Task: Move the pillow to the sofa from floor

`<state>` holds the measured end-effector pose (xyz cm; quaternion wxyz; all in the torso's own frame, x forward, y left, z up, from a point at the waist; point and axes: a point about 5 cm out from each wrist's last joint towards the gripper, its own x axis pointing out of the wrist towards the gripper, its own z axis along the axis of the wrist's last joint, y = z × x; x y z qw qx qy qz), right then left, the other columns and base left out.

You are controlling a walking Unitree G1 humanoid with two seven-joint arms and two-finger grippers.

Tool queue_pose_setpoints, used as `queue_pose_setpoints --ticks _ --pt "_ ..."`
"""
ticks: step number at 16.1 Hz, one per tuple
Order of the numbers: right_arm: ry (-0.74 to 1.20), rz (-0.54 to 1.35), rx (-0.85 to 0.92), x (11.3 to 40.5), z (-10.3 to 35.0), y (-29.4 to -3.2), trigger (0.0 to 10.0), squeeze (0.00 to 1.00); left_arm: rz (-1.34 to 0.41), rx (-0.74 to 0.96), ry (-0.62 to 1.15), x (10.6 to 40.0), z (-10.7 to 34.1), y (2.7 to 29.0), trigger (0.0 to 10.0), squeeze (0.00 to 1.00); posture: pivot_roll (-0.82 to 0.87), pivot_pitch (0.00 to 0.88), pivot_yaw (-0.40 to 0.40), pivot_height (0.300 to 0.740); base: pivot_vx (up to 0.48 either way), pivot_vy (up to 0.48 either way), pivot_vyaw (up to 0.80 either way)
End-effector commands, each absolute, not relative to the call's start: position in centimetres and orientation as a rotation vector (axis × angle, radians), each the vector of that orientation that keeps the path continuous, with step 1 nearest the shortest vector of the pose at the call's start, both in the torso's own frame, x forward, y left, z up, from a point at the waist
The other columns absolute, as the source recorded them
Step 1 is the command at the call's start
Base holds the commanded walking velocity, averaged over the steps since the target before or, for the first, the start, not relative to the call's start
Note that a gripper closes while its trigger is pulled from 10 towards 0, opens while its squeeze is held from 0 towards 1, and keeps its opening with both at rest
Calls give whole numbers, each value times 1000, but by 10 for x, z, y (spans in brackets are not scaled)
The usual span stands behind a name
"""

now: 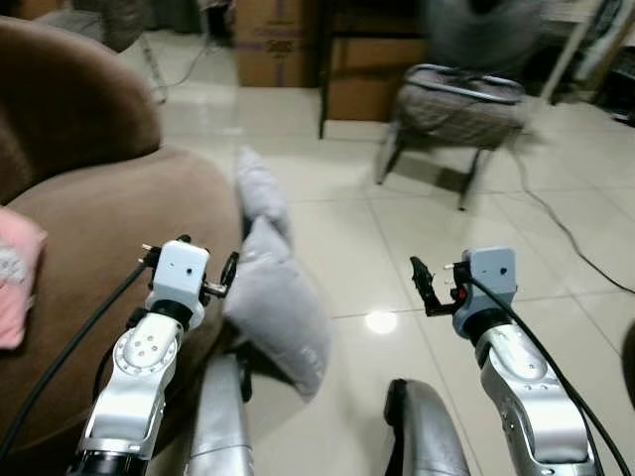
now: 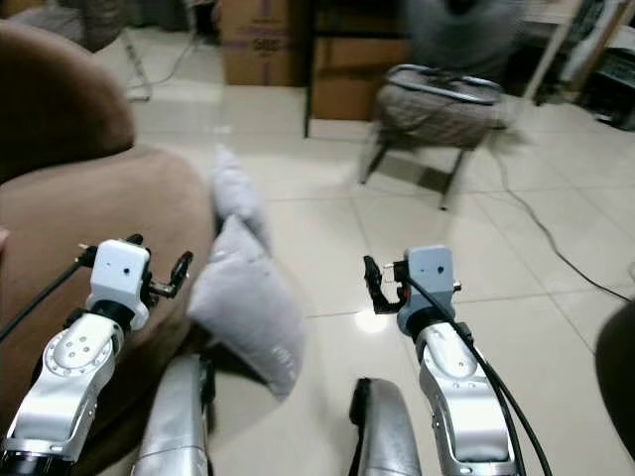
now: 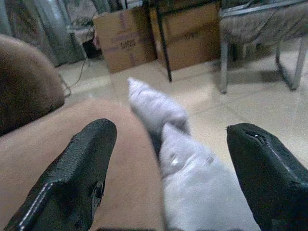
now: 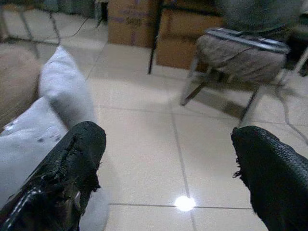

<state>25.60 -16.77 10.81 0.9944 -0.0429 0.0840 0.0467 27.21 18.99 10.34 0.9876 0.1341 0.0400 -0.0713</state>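
Two grey pillows lie on the tiled floor, leaning against the brown sofa (image 1: 99, 208). The nearer pillow (image 1: 280, 312) stands just right of my left arm; the farther pillow (image 1: 260, 188) lies behind it. My left gripper (image 3: 172, 129) is open at the sofa's edge, close to the left of the near pillow (image 3: 202, 187), with one finger (image 1: 230, 270) beside the pillow's top corner. My right gripper (image 4: 167, 132) is open over bare tiles, to the right of the pillows, its finger (image 1: 425, 286) pointing forward. Nothing is held.
A pink cushion (image 1: 15, 283) rests on the sofa seat at the far left. A metal-legged chair with grey fabric (image 1: 461, 104) stands ahead on the right, with cardboard boxes (image 1: 273, 40) behind. A cable (image 1: 566, 233) runs across the floor on the right. Open tiles (image 1: 377, 258) lie in between.
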Motion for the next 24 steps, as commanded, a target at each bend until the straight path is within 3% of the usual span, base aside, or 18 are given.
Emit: queue_pose_setpoints --ticks 1,6,11,18,21,23,24 --pt "156 59 -104 257 112 -176 10000 0 -156 248 66 276 107 182 10000 251 29 0 -52 520 0 0 0" --pt "147 62 -125 262 113 -178 10000 0 -128 252 42 278 110 187 10000 271 34 0 -60 520 0 0 0" --pt "150 82 -115 264 111 -173 10000 0 -126 248 40 278 110 187 10000 271 40 0 -68 520 303 0 -414" --pt "160 110 -173 264 110 -173 10000 0 -85 261 51 277 108 198 10000 267 47 0 -81 520 314 0 0" --pt "166 108 -176 264 108 -174 10000 0 -76 273 62 275 107 200 10000 263 51 0 -87 520 289 0 756" --pt "170 113 -160 263 108 -176 10000 0 -67 264 90 273 102 204 10000 243 47 0 -86 520 0 0 0" --pt "167 126 -160 263 108 -176 10000 0 -70 262 110 272 98 205 10000 176 44 0 -86 520 0 0 0"
